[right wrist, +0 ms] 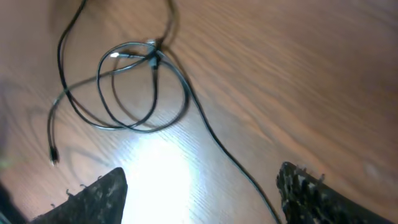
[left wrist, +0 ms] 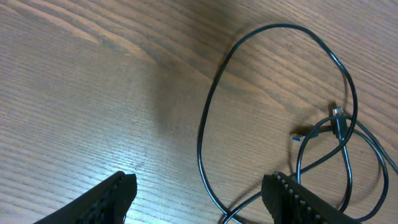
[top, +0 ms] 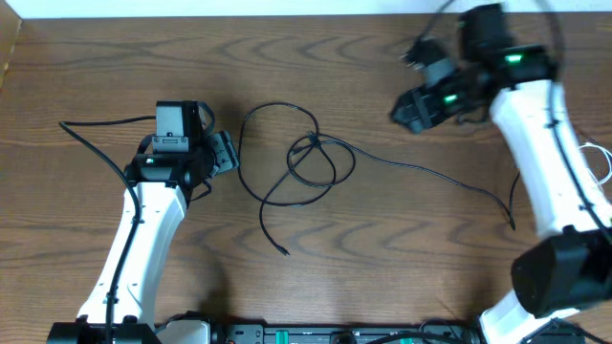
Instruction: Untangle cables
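Thin black cables point(top: 311, 158) lie tangled in loops at the table's middle, crossing at a knot with small plugs point(top: 308, 145). One strand trails right and bends back under my right arm; another ends at a plug point(top: 286, 251) near the front. A white cable point(top: 602, 158) shows at the right edge. My left gripper point(top: 227, 153) is open and empty, just left of the loops; its view shows the loop point(left wrist: 211, 112) and the plugs point(left wrist: 336, 115). My right gripper point(top: 406, 107) is open and empty, raised at the far right; its view shows the tangle point(right wrist: 140, 87) and the trailing strand point(right wrist: 230, 155).
A thicker black arm cable point(top: 91, 143) loops over the left arm. The table's far edge point(top: 239, 17) meets a white surface. Equipment point(top: 316, 334) sits along the front edge.
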Controlling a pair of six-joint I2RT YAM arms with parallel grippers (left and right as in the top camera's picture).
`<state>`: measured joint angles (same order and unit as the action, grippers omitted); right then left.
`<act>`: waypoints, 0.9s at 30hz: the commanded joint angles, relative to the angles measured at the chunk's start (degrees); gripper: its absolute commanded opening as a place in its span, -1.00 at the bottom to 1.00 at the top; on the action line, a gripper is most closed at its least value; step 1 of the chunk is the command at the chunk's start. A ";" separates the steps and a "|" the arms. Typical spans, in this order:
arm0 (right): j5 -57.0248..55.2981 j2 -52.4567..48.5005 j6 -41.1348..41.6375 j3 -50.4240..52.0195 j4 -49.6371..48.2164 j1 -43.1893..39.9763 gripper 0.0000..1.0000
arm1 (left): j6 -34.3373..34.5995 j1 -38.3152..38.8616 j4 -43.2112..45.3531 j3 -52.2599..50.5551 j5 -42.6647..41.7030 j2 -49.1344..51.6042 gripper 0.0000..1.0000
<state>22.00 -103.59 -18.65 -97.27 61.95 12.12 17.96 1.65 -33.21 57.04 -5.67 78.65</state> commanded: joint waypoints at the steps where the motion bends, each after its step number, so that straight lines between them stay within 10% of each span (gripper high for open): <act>1: -2.89 -4.35 -6.95 3.06 -3.76 5.75 0.49 | -0.35 -0.22 -0.42 1.16 0.28 0.13 0.40; 9: -5.03 -15.02 -6.47 4.02 -15.47 14.45 0.09 | -0.33 -0.22 -0.44 1.16 0.28 0.13 0.40; 27: -9.90 -24.06 -1.46 4.09 -27.65 17.77 -0.07 | -0.33 -0.22 -0.66 1.16 0.28 0.13 0.40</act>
<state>12.40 -126.28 -20.88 -93.30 34.89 29.61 17.98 1.65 -33.56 57.04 -5.69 78.67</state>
